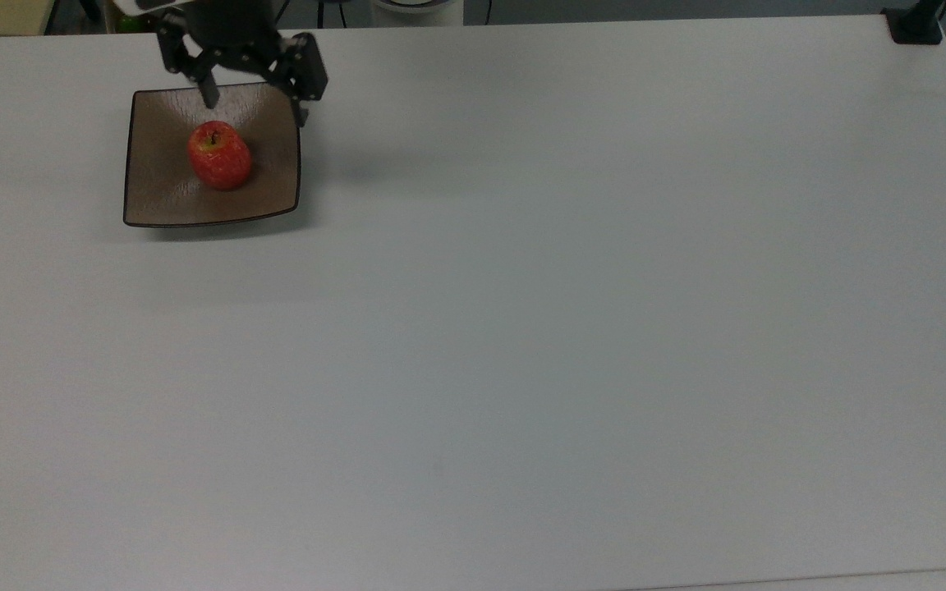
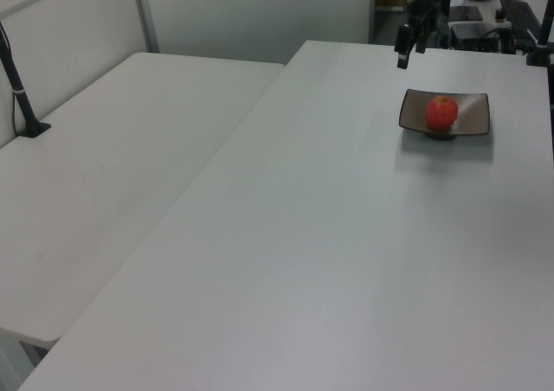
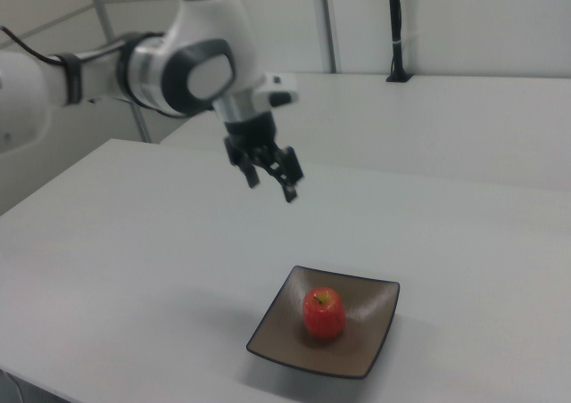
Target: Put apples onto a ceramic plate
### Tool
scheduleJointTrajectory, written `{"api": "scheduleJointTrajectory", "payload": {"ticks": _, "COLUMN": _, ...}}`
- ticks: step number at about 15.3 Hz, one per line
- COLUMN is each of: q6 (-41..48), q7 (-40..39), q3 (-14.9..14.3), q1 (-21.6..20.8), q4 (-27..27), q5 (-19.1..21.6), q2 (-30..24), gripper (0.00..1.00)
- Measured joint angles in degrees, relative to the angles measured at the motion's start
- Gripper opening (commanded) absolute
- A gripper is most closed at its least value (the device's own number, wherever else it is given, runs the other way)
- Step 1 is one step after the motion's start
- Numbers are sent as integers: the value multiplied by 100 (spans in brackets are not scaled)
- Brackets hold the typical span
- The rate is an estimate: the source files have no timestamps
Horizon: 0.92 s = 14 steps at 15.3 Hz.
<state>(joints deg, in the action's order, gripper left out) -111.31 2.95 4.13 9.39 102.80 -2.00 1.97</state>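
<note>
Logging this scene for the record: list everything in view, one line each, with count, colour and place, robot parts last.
apple: one, red with a yellowish stem dimple, upright near the middle of the plate, touched by nothing.
plate: one, square, glossy brown with a dark rim, near the top view's upper left table corner.
table: one, white, under the plate.
second table: one, white, at the left view's left.
black post: one, standing on the far table in the right view.
arm: one, white.
pincer: one, black, open, raised above the table beyond the plate.
</note>
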Motion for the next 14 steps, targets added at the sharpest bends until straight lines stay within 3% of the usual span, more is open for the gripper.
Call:
{"api": "scheduleJointTrajectory", "payload": {"ticks": 5, "q6": 391, "q7": 399, "q3": 455, "q1": -352, "q4": -143, "q5": 75, "q2": -259, "gripper": 100}}
{"api": "scheduleJointTrajectory", "payload": {"ticks": 9, "q6": 401, "q7": 437, "q3": 488, "q1": -693, "q4": -72, "q5": 75, "q2": -229, "gripper": 100}}
{"api": "scheduleJointTrajectory", "payload": {"ticks": 14, "q6": 401, "q7": 436, "q3": 481, "q1": -733, "q4": 45, "q5": 75, "q2": -199, "gripper": 100}}
